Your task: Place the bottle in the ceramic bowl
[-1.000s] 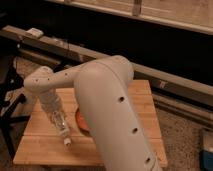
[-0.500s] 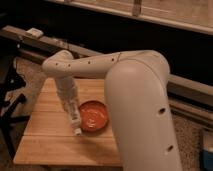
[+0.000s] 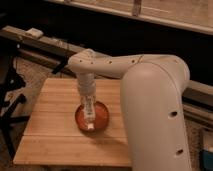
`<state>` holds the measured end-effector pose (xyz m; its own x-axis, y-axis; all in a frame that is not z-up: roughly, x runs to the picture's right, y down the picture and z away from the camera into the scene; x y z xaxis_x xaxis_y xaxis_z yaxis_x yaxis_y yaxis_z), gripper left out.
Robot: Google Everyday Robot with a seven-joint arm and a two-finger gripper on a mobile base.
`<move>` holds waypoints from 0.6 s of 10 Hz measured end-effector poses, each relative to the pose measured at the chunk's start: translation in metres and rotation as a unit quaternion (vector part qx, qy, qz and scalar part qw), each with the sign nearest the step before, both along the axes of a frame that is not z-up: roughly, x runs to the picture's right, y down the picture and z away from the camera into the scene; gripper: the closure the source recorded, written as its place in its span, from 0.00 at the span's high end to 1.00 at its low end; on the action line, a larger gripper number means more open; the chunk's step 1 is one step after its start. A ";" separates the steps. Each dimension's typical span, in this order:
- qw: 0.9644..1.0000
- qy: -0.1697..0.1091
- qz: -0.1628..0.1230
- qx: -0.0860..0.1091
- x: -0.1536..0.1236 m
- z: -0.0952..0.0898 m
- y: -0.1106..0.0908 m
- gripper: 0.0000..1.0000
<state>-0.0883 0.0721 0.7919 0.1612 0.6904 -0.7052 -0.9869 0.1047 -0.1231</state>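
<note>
The orange-red ceramic bowl point(image 3: 103, 116) sits near the middle of the wooden table point(image 3: 52, 142). My gripper point(image 3: 88, 101) points straight down right above the bowl and is shut on the bottle point(image 3: 90, 118). The slim pale bottle hangs upright below the gripper, with its white lower end inside the bowl, at or just above the bowl's floor. My large white arm reaches in from the right and hides the table's right side.
A black stand point(image 3: 11, 102) is beside the table's left edge. A long dark ledge with cables point(image 3: 47, 46) runs behind the table, with a small white object point(image 3: 35, 33) on it. A blue box point(image 3: 207, 150) is on the floor at the right.
The gripper has carried the bottle from the table's left part to the right and now holds it over the bowl. The arm has swung right, uncovering the bowl.
</note>
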 end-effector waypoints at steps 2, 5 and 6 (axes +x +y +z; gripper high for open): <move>1.000 0.006 0.008 0.004 0.002 0.008 -0.008 0.32; 1.000 0.012 0.001 0.001 0.000 0.018 -0.005 0.62; 1.000 0.014 -0.002 -0.001 -0.002 0.021 -0.002 0.72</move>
